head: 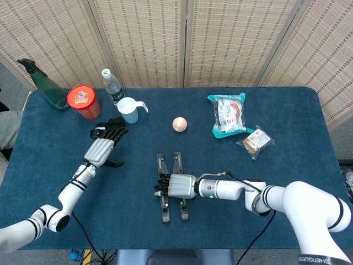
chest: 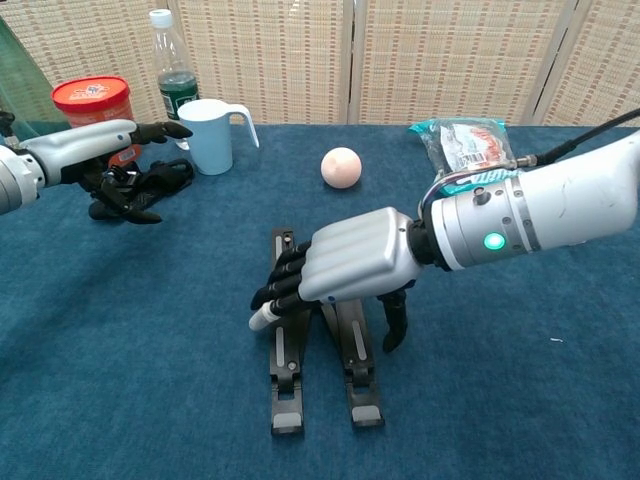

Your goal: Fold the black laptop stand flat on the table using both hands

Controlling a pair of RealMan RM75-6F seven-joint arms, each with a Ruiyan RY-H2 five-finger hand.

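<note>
The black laptop stand point(head: 165, 212) point(chest: 283, 386) lies low on the blue table, its two legs in a narrow V with the feet toward me. My right hand point(head: 176, 186) point(chest: 345, 268) is palm down over the stand's middle. Its fingers point(chest: 281, 283) stretch across the left leg and the thumb hangs beside the right leg. It grips nothing. My left hand point(head: 102, 150) point(chest: 90, 145) hovers flat at the far left, well away from the stand. Its fingers point at a small black object point(head: 99, 131) point(chest: 140, 190) on the table.
A pink ball point(head: 179, 124) point(chest: 341, 167) lies behind the stand. A pale blue cup point(head: 128, 109), a water bottle point(head: 112, 87), a red tub point(head: 84, 101) and a green bottle point(head: 47, 88) stand at the back left. Two snack packets point(head: 229, 115) point(head: 256, 141) lie at the right.
</note>
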